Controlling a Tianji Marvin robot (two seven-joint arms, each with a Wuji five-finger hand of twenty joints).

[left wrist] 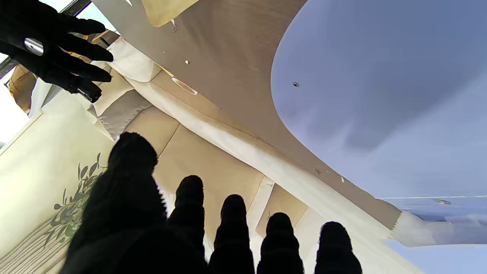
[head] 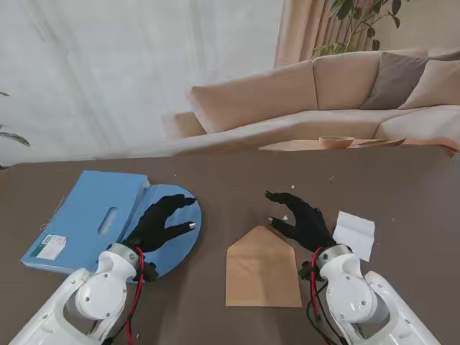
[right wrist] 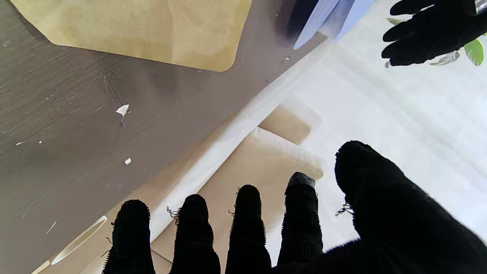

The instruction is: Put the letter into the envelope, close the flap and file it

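A brown table [head: 402,201] carries small pale scraps [right wrist: 122,110] scattered on its surface. Beyond the table's far edge stands a beige sofa [head: 287,97] with a grey cushion [head: 395,75]. A potted plant [head: 359,18] rises behind the sofa.

left hand [head: 159,222]: black knit glove, five fingers [left wrist: 232,213], silver tip on one | right hand [head: 302,218]: same black glove, frayed threads at fingers [right wrist: 247,205] | wrists behind fingers: glossy white rounded shells | cables: red and black, looped beside each wrist
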